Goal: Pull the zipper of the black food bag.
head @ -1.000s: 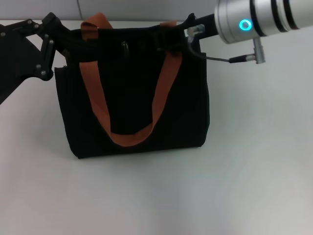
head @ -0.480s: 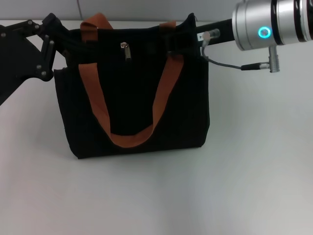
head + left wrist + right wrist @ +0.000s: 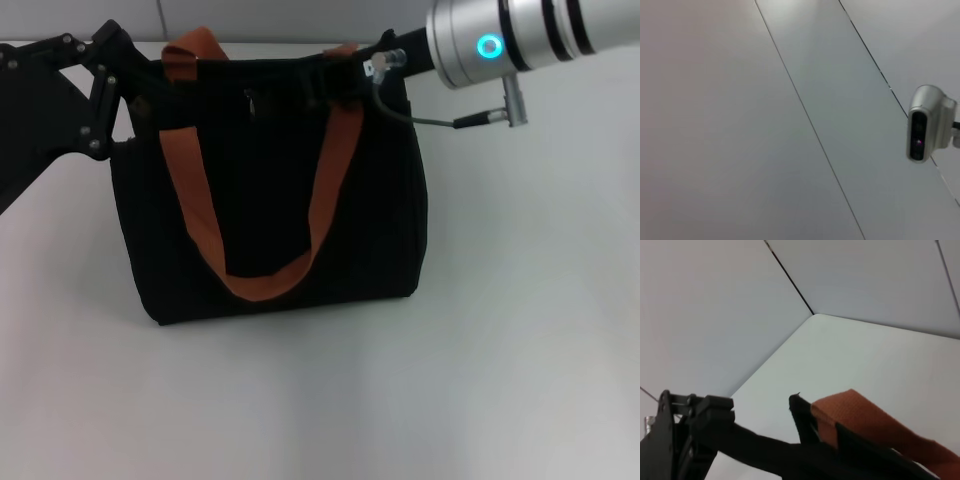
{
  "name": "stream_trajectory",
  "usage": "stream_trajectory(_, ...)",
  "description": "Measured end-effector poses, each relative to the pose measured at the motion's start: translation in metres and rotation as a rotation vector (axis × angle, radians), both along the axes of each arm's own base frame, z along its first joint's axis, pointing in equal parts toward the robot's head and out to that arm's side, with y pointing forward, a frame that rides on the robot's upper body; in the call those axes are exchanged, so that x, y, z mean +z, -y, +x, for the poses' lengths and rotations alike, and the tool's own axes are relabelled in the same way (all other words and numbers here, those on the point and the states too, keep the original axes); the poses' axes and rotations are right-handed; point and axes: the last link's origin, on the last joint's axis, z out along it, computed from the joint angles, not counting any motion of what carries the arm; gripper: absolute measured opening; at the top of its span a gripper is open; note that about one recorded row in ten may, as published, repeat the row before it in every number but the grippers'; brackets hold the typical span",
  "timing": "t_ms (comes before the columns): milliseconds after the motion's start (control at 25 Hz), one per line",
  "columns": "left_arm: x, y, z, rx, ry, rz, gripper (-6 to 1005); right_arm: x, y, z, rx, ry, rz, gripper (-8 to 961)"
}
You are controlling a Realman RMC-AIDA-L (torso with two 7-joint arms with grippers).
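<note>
The black food bag (image 3: 380, 200) stands upright mid-table with its rust-orange handles (image 3: 330, 190) hanging down the front. The zipper (image 3: 250, 100) shows faintly as a small tab on the top edge, left of centre. My left gripper (image 3: 140, 80) is clamped on the bag's top left corner; it also shows far off in the right wrist view as the left gripper (image 3: 695, 415). My right gripper (image 3: 345, 78) reaches in at the top right edge beside the handle, its fingers lost against the black fabric. The right wrist view shows an orange strap (image 3: 865, 415) close by.
The white table (image 3: 500, 350) stretches in front of and to the right of the bag. A grey cable with a silver plug (image 3: 490, 115) hangs under the right arm. The left wrist view shows only wall panels and a mounted camera (image 3: 922, 130).
The right arm swung right, then back left along the bag's top edge. The zipper tab stayed near the same spot. The left gripper barely moved.
</note>
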Motion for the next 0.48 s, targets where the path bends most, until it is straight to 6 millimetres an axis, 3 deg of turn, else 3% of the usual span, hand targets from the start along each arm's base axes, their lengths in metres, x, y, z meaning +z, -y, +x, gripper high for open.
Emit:
stream_trajectory(240, 0.0, -0.001, 0.002, -0.006, 0.0, 0.0, 44, -0.003, -0.006, -0.008, 0.007, -0.006, 0.016, 293)
stream_trajectory(480, 0.0, -0.003, 0.004, -0.012, 0.0, 0.0, 45, -0.004, -0.006, -0.017, 0.02, -0.011, 0.009, 303)
